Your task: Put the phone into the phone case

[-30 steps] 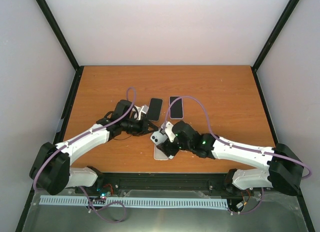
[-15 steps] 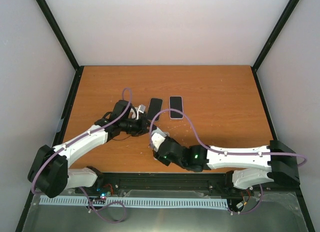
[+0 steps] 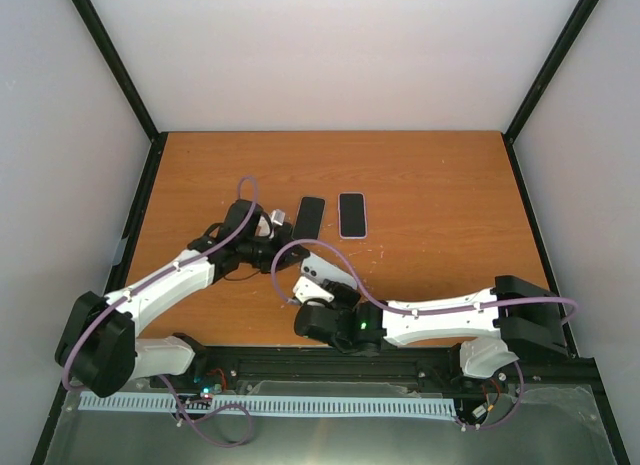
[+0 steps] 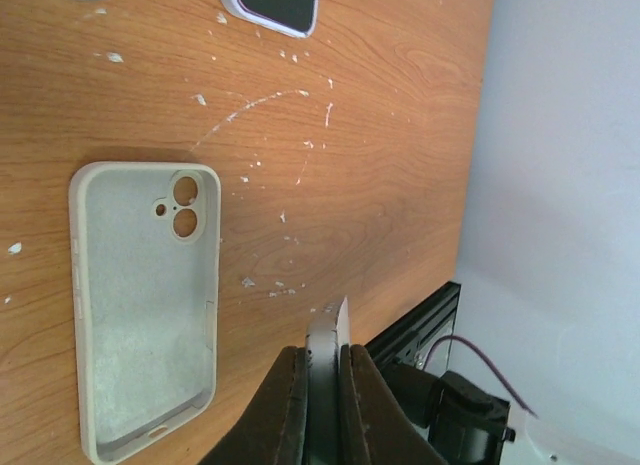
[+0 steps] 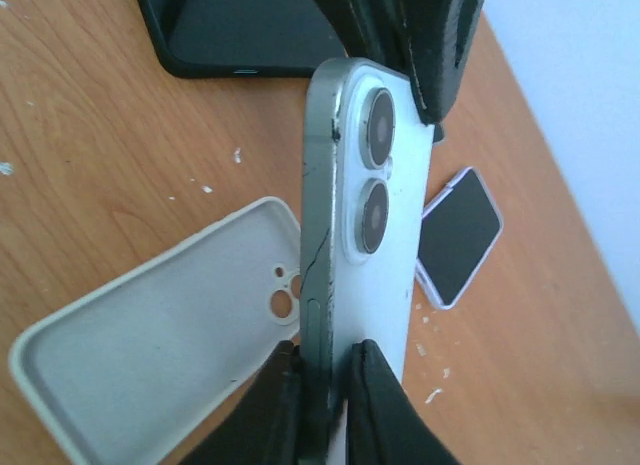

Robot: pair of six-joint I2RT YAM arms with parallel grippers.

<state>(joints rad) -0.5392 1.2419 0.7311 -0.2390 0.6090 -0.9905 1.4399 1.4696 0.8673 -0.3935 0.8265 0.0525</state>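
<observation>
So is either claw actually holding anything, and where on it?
Both hold the white phone: the right gripper pinches the end away from the lenses, and the left gripper pinches the lens end.

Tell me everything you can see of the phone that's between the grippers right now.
The phone has a pale, whitish back and a silvery-green metal-looking frame with a thin dark line running down it. Two round lenses sit stacked in a raised oval near its top. It is held up off the table, back showing, not in the case, which lies empty and open side up beside it. The right gripper pinches one end across its thickness; the left gripper clamps the other.
</observation>
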